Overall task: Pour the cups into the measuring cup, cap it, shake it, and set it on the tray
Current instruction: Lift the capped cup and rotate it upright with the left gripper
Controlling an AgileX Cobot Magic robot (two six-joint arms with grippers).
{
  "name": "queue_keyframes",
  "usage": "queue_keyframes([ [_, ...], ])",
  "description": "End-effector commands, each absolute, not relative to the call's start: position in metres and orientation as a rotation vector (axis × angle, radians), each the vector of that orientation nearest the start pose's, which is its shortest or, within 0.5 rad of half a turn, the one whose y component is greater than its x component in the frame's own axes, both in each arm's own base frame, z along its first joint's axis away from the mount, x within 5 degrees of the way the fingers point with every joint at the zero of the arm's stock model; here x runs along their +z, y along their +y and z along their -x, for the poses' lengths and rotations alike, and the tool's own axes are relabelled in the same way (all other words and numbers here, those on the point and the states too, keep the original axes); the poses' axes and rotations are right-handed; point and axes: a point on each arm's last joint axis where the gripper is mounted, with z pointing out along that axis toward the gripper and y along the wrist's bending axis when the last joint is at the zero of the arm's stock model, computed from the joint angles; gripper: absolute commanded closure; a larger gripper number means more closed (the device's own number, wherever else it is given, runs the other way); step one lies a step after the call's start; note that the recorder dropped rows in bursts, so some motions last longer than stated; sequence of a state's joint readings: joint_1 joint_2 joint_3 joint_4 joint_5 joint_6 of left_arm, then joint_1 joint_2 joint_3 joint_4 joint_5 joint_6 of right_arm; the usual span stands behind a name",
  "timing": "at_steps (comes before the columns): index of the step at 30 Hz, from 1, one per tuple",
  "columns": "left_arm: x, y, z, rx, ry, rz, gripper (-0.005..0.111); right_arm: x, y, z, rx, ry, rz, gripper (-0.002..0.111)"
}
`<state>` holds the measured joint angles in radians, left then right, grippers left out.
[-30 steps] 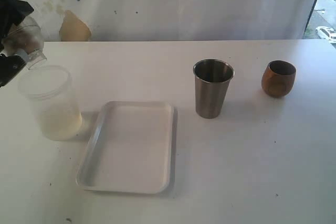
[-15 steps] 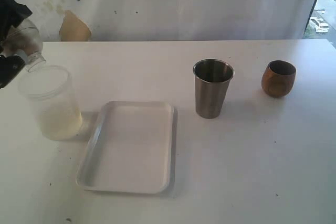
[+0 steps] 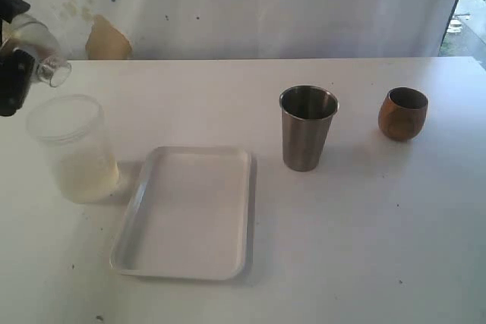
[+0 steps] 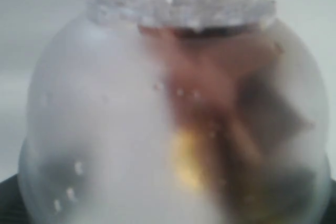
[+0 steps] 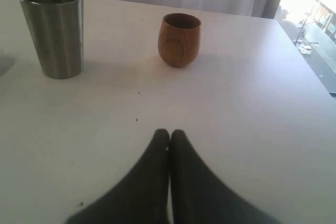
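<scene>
The steel tumbler (image 3: 307, 128) (image 5: 52, 30) stands upright right of the white tray (image 3: 129, 221). Further right sits the brown wooden cup (image 3: 402, 114) (image 5: 179, 40). At the far left, my left gripper (image 3: 21, 64) holds a clear domed cap (image 3: 34, 45) (image 4: 157, 129) with a short neck. It holds the cap just above a frosted plastic container (image 3: 74, 153). The cap fills the left wrist view and hides the fingers. My right gripper (image 5: 169, 132) is shut and empty, low over the table, short of both cups. The frosted container is the measuring cup.
The white table (image 3: 364, 225) runs back to a pale curtain wall with a tan patch (image 3: 106, 39). A window edge shows at the far right (image 3: 471, 5). The frosted container stands close beside the tray's left rim.
My left gripper has turned the domed cap above the frosted container's mouth, and its neck now points right. The cups, the tray and the right gripper have not moved.
</scene>
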<state>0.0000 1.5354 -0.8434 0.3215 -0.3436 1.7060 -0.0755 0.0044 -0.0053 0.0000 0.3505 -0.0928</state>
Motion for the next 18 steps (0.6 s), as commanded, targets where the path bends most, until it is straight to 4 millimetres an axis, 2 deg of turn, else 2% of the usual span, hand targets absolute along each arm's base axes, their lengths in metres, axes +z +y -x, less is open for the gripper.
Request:
queue_keyframes([
  [1,0.267,-0.006,-0.336,1.038,1.331,-1.366,0.107,0.182,-0.004,-0.053,-0.125,1.836,0.013,0.108],
  [3,0.270,-0.004,-0.336,0.814,1.502,-1.038,0.107,0.182,-0.004,-0.053,-0.125,1.836,0.013,0.108],
  [5,0.277,0.000,-0.336,0.529,1.606,-0.580,0.107,0.182,-0.004,-0.053,-0.125,1.836,0.013,0.108],
  [6,0.282,0.003,-0.335,0.365,1.626,-0.334,0.107,0.182,-0.004,-0.053,-0.125,1.836,0.013,0.108],
  [7,0.285,0.005,-0.334,0.235,1.629,-0.158,0.107,0.182,-0.004,-0.053,-0.125,1.836,0.013,0.108],
  [9,0.291,0.005,-0.332,0.003,1.605,0.083,0.107,0.182,-0.004,-0.053,-0.125,1.836,0.013,0.108],
  [14,0.311,-0.006,-0.325,-0.231,1.486,0.112,0.107,0.182,-0.004,-0.053,-0.125,1.836,0.013,0.108],
  [18,0.323,-0.015,-0.318,-0.240,1.437,-0.024,0.107,0.182,-0.004,-0.053,-0.125,1.836,0.013,0.108],
])
